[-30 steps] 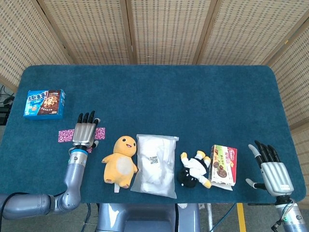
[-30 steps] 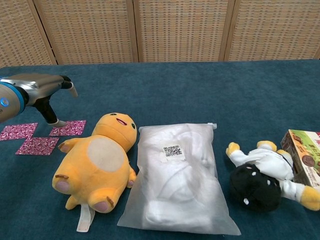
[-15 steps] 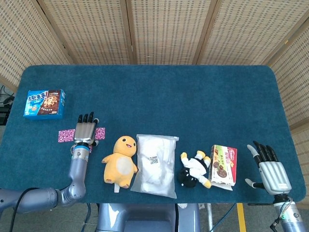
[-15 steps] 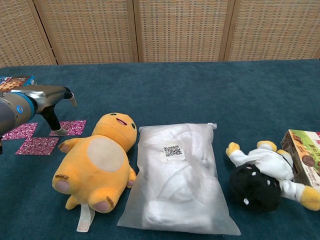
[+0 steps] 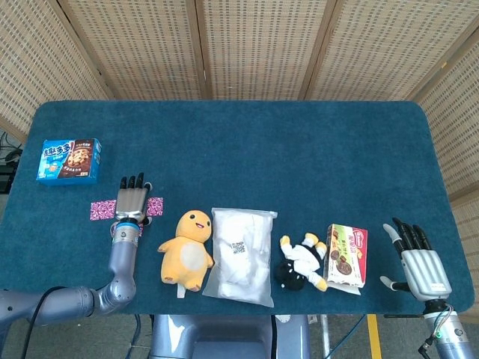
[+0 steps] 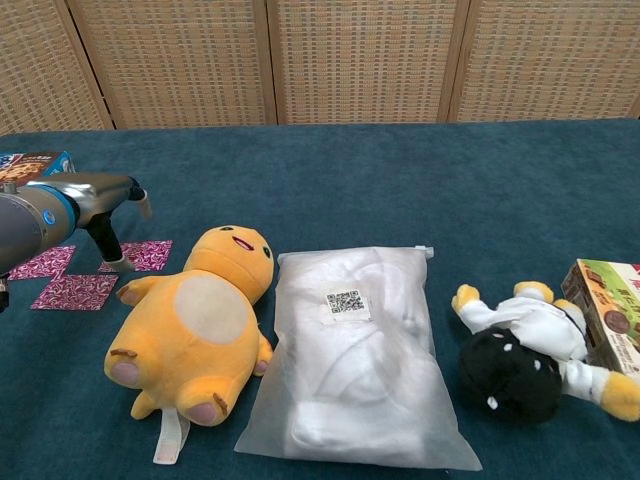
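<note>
1. Left hand (image 5: 132, 199), lower left of the head view: fingers straight and spread, holding nothing. It sits flat over the purple glitter sheets (image 5: 101, 210). The chest view shows the hand (image 6: 108, 192) above the sheets (image 6: 77, 290) with its thumb dipping toward one of them; I can't tell if it touches.
2. Right hand (image 5: 419, 262), lower right corner of the head view: fingers extended and apart, empty, well clear of everything. The chest view doesn't show it.
3. Nearest things to the left hand: the glitter sheets under it and the yellow plush (image 5: 187, 248) just to its right. The blue cookie box (image 5: 69, 160) sits further up at the left edge.
4. Risk: the sheets are thin and flat on the blue cloth (image 5: 239, 142), so a fingertip pinch would likely slide or crumple them rather than lift them.
5. Risk: a sideways sweep of the forearm could nudge the yellow plush into the white bag (image 5: 242, 256) beside it.
6. Risk: if the right hand moves inward it could clip the biscuit carton (image 5: 347, 256), which sits close to the black-and-white plush (image 5: 301, 263).
7. Versus 1.0 s ago: the left hand has pulled slightly toward the near edge and its forearm stands more upright in the head view; in the chest view it has dropped lower in the frame, uncovering the cookie box. The right hand is a touch lower. Objects unmoved.
</note>
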